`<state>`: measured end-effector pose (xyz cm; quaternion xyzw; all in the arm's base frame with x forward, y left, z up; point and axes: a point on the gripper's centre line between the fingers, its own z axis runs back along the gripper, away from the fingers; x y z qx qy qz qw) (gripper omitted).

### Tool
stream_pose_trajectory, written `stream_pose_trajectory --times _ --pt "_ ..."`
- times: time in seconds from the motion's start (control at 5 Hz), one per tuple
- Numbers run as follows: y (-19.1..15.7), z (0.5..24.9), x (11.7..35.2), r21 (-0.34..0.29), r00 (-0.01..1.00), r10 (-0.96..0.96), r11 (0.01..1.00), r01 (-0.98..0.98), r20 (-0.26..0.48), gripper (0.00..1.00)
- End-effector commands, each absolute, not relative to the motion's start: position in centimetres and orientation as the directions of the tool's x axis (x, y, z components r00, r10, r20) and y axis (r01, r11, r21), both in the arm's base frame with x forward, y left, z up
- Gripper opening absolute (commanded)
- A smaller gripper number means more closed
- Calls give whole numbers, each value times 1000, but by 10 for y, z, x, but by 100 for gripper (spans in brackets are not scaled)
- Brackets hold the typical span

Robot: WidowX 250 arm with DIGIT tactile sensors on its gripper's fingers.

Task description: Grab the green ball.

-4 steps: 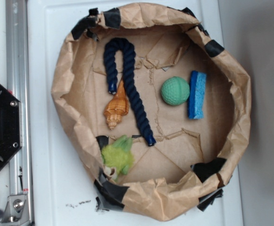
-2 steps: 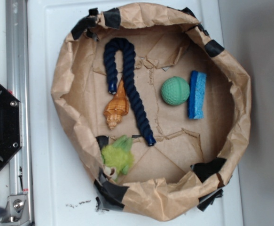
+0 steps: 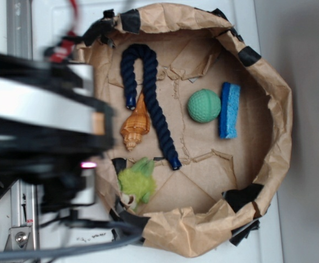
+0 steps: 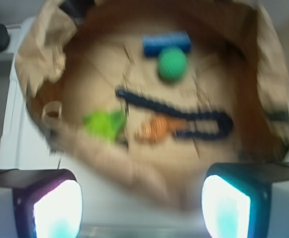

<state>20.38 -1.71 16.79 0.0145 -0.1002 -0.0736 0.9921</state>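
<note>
The small mint-green ball with the bumpy rubber skin (image 3: 204, 106) sits on the floor of the big crumpled brown paper nest (image 3: 282, 118), over on its right side in the overhead view. It touches, or nearly touches, the flat blue sponge block (image 3: 229, 110), which lies just past it toward the paper wall. The robot's arm (image 3: 36, 118) is a dark, blurry shape above the left edge of the nest, so the ball is well apart from it, right across the nest. In the wrist view the tool (image 4: 142, 206) hangs outside the near paper wall with its two fingers spread wide and nothing between them. From there the ball (image 4: 172, 64) is straight ahead and a little to the right, deep inside, with the sponge (image 4: 166, 42) just behind it. The long dark blue rope (image 3: 148, 98), the orange spiral sea shell (image 3: 135, 125) and the fuzzy lime-green plush toy (image 3: 137, 182) all lie between the tool and the ball. I think the tool has to go up over the wall and over the rope, then come down on the ball. The sponge so close on the far side may get in the way of one finger. The white worktop (image 3: 55, 49) shows under the nest.
</note>
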Motion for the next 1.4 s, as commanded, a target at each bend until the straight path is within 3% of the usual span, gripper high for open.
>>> stream_pose_trajectory --times 0.0,0.2,0.4,0.8,1.0,1.2 --pt "9 110 255 64 962 -191 981 182 194 100" --pt "15 93 265 57 963 -199 980 191 181 100" --pt "13 69 287 -24 945 -226 971 238 235 100" --pt "12 35 321 -1 943 -274 960 279 187 100" --pt "16 33 329 -3 948 -260 964 265 182 0" --pt "17 41 327 27 947 -264 964 264 182 0"
